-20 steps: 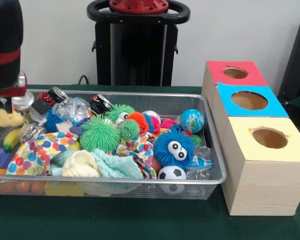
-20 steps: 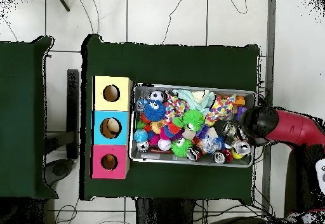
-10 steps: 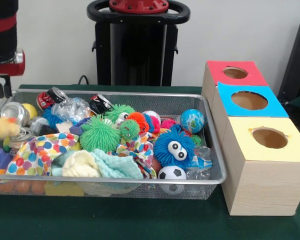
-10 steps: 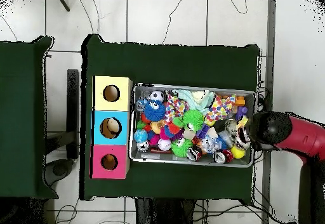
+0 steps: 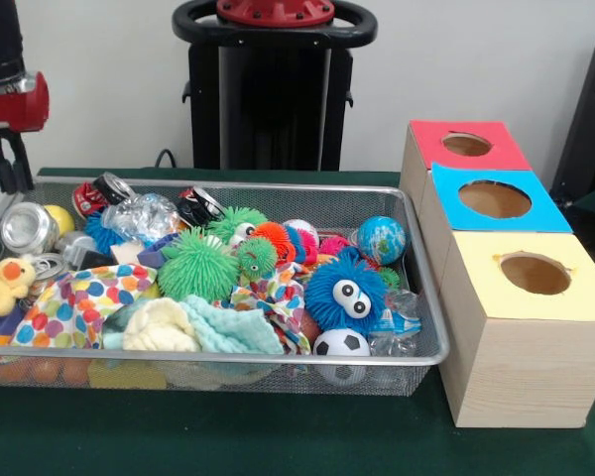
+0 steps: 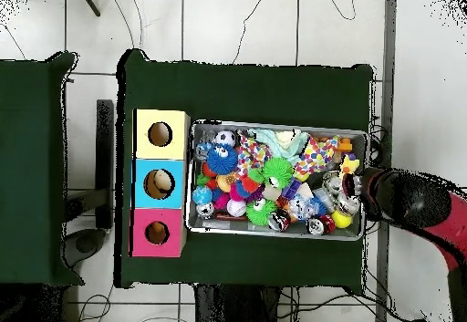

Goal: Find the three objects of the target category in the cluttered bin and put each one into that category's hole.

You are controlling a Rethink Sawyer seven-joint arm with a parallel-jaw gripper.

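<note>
On the green desk (image 5: 278,436), nearest the front camera, the wire bin (image 5: 278,365) holds a football-patterned ball (image 5: 340,343), pale cloths (image 5: 193,327), a polka-dot cloth (image 5: 74,297) and, at its left end, a small yellow plush duck (image 5: 5,283) lying on the clutter, free of the claw. Just right of the bin stands a row of three wooden boxes: the yellow-topped box (image 5: 521,288) closest, then the blue-topped box (image 5: 491,201), then the red-topped box (image 5: 466,147), each with a round hole on top. Deeper in the bin lie a blue googly-eyed fuzzy ball (image 5: 345,291), a green spiky ball (image 5: 196,266), a globe ball (image 5: 381,238), and crushed cans (image 5: 25,226) toward the far left corner. The claw (image 5: 10,164) hangs above that far left corner, clear of the contents and holding nothing; whether its fingers are spread or closed cannot be told.
</note>
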